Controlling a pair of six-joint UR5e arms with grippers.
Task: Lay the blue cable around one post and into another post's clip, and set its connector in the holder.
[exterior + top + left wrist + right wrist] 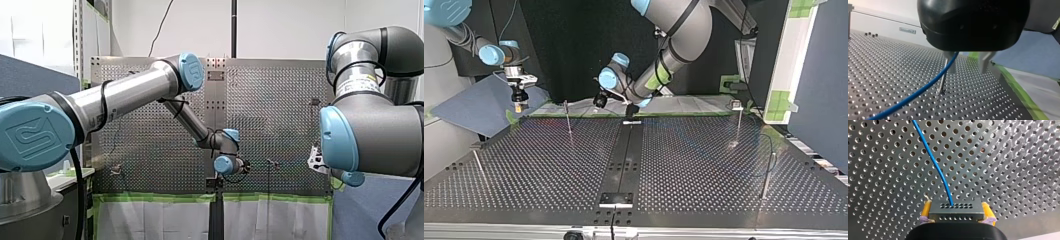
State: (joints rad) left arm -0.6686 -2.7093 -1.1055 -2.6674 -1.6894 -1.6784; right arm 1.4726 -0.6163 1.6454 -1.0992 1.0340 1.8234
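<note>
Right jaws clenched on connector [956,212], blue cable [935,163] leading straight ahead; left jaws released, the cable crossing a post [942,83] just below them.

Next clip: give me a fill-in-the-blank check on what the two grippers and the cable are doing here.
In the right wrist view, my right gripper is shut on the grey ____. The cable leaving that block is ____. The pads on its fingers are ____. In the left wrist view, the cable runs past a thin upright ____ set in the perforated table, near my left gripper.
Missing words: connector; blue; yellow; post.
</note>
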